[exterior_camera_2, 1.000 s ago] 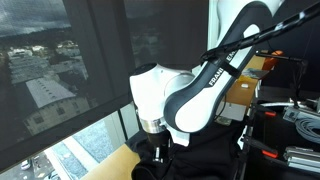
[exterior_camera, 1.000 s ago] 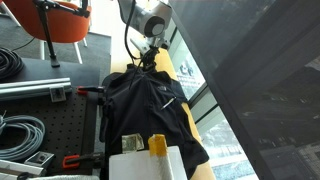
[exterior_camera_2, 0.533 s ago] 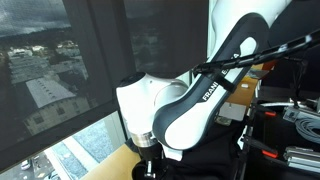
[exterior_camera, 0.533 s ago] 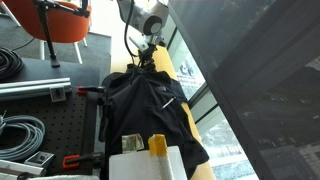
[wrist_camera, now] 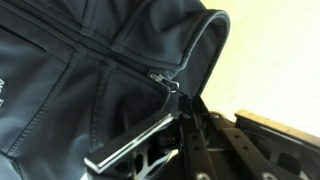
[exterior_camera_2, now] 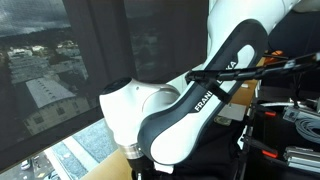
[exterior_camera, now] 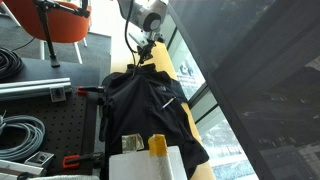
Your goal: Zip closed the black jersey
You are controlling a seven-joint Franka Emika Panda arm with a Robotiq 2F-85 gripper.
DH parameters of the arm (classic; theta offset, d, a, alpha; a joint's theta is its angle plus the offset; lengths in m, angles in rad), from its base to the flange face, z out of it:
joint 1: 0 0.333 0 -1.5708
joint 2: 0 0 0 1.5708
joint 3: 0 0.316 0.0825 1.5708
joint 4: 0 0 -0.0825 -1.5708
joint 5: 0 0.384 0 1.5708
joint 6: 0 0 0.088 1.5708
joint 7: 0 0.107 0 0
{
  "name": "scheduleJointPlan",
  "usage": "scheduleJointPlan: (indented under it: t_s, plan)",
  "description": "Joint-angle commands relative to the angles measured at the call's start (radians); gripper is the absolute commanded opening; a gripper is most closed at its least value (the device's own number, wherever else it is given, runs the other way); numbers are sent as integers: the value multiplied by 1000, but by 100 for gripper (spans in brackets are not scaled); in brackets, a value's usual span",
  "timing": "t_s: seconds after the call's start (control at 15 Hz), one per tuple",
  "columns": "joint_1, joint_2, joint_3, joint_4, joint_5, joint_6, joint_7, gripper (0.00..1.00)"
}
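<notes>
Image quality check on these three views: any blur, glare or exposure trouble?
In an exterior view the black jersey loses fold detail to dark; in an exterior view the arm fills the frame. Wrist view: zipper legible, gripper soft, table washed pale.

We logged this as a robotics lab, high up in a city building. The bench was a black perforated breadboard with a regular grid of mounting holes. An aluminium extrusion rail ran along its far edge, and a red clamp sat at the near one. Coiled grey cables lay on the board. A white Franka arm reached over the wooden table beside it. An orange chair stood behind. Large windows looked down on city rooftops.
</notes>
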Motion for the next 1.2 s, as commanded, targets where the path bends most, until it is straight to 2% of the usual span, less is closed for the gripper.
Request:
scheduleJointPlan:
  t_s: [0.0, 0.4, 1.13]
  plan:
    - [19, 44, 20, 92, 4, -44, 3, 2]
    - [23, 60, 19, 119, 5, -60, 1, 2]
    - [-20, -31, -4, -13, 1, -17, -3, 2]
